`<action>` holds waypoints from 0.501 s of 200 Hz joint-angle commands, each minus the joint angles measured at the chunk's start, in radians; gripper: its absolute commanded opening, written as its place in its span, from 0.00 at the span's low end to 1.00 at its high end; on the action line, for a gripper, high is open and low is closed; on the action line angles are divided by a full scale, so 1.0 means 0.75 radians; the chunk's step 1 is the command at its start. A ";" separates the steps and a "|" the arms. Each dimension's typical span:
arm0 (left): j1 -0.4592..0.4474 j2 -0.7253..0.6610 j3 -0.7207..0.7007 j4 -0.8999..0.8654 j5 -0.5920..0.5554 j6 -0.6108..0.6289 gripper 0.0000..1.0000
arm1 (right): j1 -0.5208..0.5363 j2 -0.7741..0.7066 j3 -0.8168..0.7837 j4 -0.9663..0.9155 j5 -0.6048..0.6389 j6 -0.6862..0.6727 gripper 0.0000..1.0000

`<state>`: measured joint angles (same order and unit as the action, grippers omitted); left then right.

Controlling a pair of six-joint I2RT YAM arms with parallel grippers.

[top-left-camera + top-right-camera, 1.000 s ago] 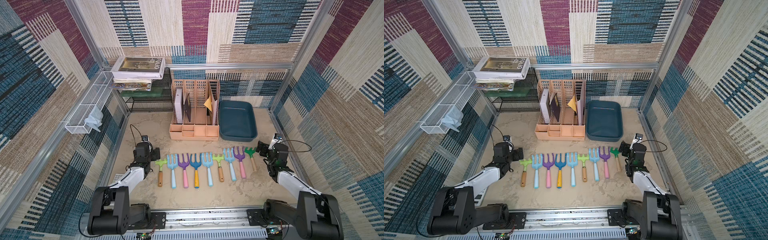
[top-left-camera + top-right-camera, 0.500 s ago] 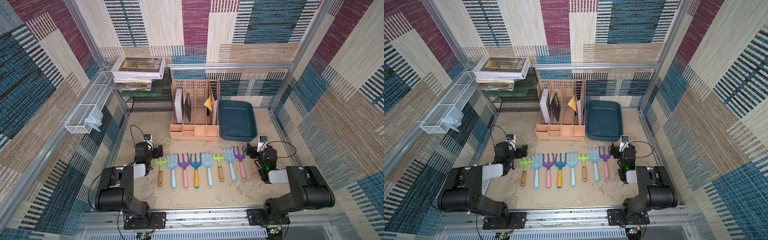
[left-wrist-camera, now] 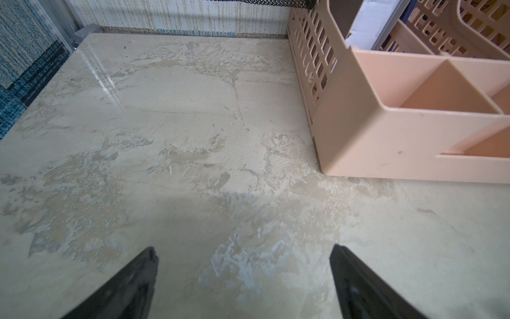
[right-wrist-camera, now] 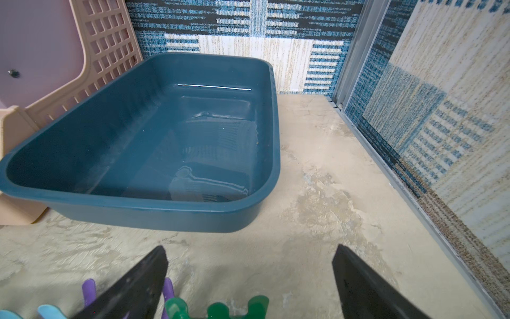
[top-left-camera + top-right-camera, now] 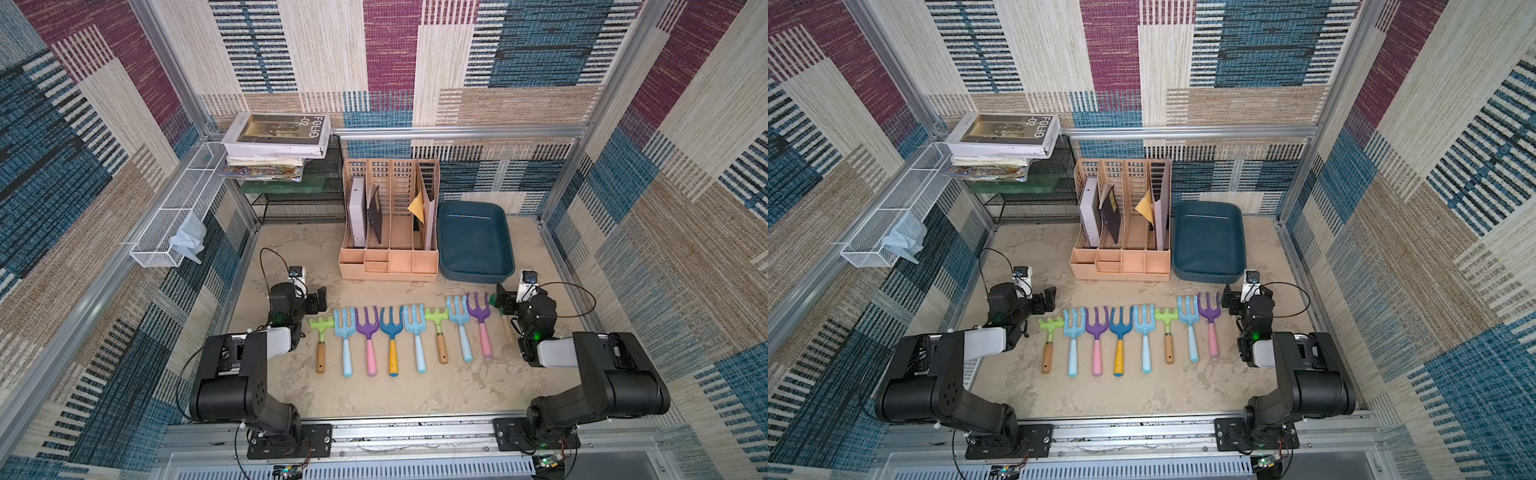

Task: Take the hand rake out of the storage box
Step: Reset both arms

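**Both claws spread wide, green rake out on the surface**

The right claw (image 4: 249, 250) hangs low over the surface (image 4: 317, 221), its fingers wide apart with nothing gripped. Directly beneath it lies the dark green hand rake (image 4: 218, 308), prongs pointing toward the storage box (image 4: 138, 205). The rake rests on the surface, outside the box and apart from its near wall. In both top views the right arm hides most of it. Just beside the rake's head are the prongs of a purple fork (image 4: 89, 287), the nearest in a row of garden tools (image 5: 392, 332) lying side by side, handles toward the robot. The left claw (image 3: 242, 248) sits at the far end of that row, also wide apart and holding nothing, above bare surface near a corner of the peach file organizer (image 3: 386, 143). The organizer stands just beside the box along the back. A stack of books (image 5: 276, 137) rests in the back left corner, and a white wire basket (image 5: 166, 220) hangs on the left wall
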<state>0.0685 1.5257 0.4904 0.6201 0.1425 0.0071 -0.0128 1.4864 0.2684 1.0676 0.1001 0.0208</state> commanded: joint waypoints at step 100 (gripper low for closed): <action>0.001 -0.004 0.001 0.037 0.013 0.011 0.99 | -0.001 0.001 0.007 0.043 -0.005 -0.001 0.96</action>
<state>0.0681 1.5253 0.4900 0.6201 0.1493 0.0071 -0.0143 1.4872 0.2714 1.0676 0.0998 0.0208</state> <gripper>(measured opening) 0.989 0.956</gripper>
